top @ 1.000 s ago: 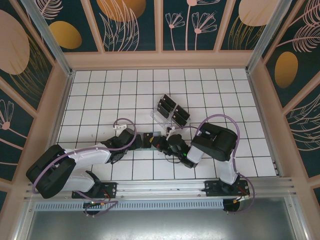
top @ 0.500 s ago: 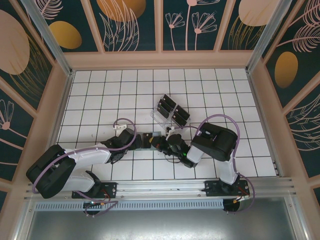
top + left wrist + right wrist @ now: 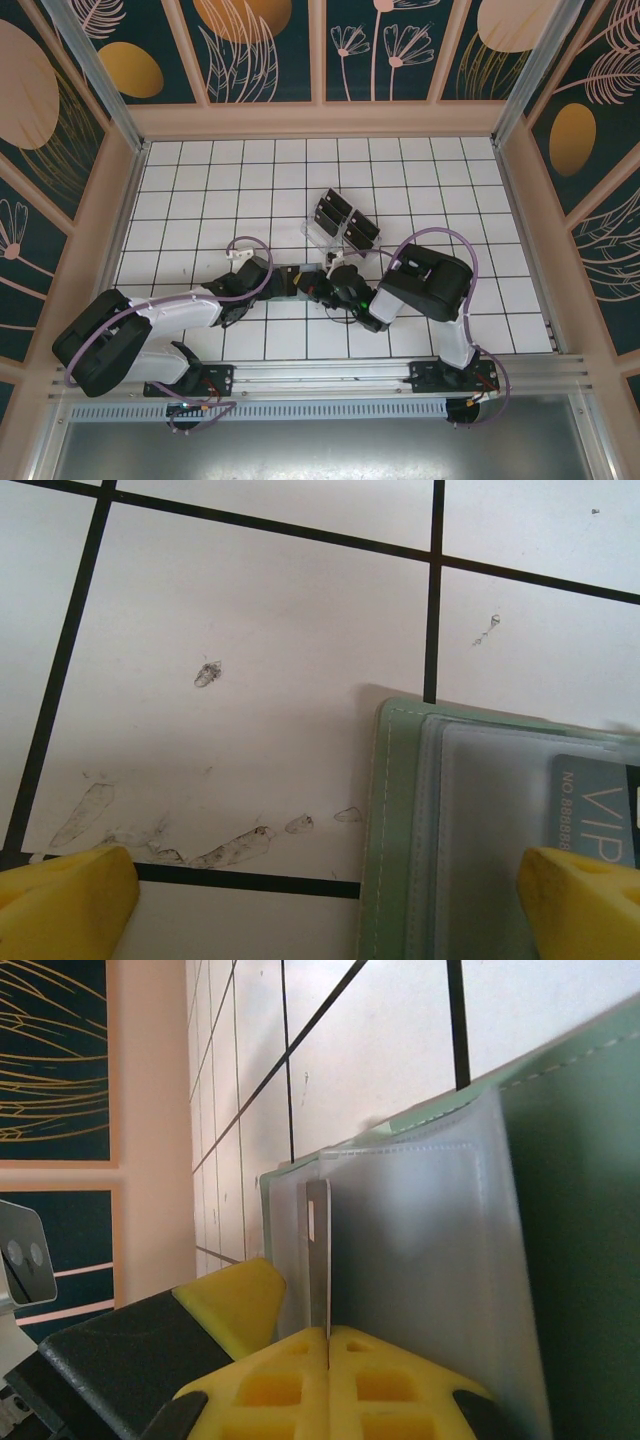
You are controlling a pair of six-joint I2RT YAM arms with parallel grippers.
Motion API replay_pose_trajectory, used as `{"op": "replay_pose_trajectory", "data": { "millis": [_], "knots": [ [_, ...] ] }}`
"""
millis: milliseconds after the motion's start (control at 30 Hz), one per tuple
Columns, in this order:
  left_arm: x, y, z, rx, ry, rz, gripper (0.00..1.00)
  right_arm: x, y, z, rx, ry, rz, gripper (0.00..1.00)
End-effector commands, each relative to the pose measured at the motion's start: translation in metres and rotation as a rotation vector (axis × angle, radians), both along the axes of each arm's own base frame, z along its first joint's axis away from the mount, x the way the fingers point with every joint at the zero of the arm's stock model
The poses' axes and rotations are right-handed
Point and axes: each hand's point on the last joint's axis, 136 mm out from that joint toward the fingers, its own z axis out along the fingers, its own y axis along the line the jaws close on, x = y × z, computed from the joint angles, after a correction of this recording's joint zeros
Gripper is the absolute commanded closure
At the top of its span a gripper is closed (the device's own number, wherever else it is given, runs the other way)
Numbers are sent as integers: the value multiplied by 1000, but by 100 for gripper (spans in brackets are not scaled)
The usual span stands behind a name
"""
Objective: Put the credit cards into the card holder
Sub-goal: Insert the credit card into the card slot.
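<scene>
Right pincer edged left, pinching credit card, seemingly inside card holder.

Your work surface is a table of white square tiles with black grid lines, and the tile under the left wrist camera carries dark smudges along its near grid line. Lying flat on it near the middle of the near rows you have the pale green card holder, open, with its clear sleeves facing up. A little farther back, just right of centre, a clear rack stands on the tiles with black credit cards propped in it.
</scene>
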Motion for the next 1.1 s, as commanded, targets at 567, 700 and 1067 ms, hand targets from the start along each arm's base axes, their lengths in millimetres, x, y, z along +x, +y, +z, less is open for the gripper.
{"op": "replay_pose_trajectory", "data": {
  "millis": [567,700,1067],
  "knots": [
    [7,16,14,34,-14,114,2,22,-8,23,-430,-104,168,59],
    [7,20,15,46,-17,131,2,27,-8,23,-491,-107,194,62],
    [1,29,6,54,-5,150,2,24,-6,6,-521,-73,226,67]
  ]
}}
